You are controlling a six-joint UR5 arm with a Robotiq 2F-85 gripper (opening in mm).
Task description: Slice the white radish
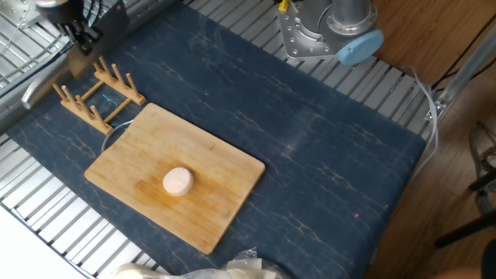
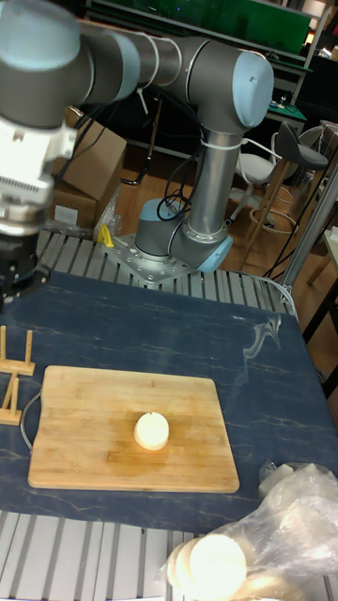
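Fixed view and tall fixed view of the counter, which is covered by a dark blue mat over metal slats. My end effector hangs above the far left corner of the counter, its dark fingers closed on the blade of a knife; the grey blade slants up and to the right, clear of the mat, with its silver handle toward the left edge. In the tall fixed view only the lower part of my end effector shows at the left border, and the knife cannot be made out there.

Just below the end effector, a small wooden rack of upright pegs stands on the mat, beside the far left corner of the wooden cutting board. The board lies flat on the mat, left of centre.

The white radish is a single round, cream-white chunk resting on its flat face near the middle of the board, well apart from the knife; in the tall fixed view the white radish appears whole and uncut.

My arm's base is bolted at the far edge of the counter. Crumpled plastic wrap lies at the near right corner.
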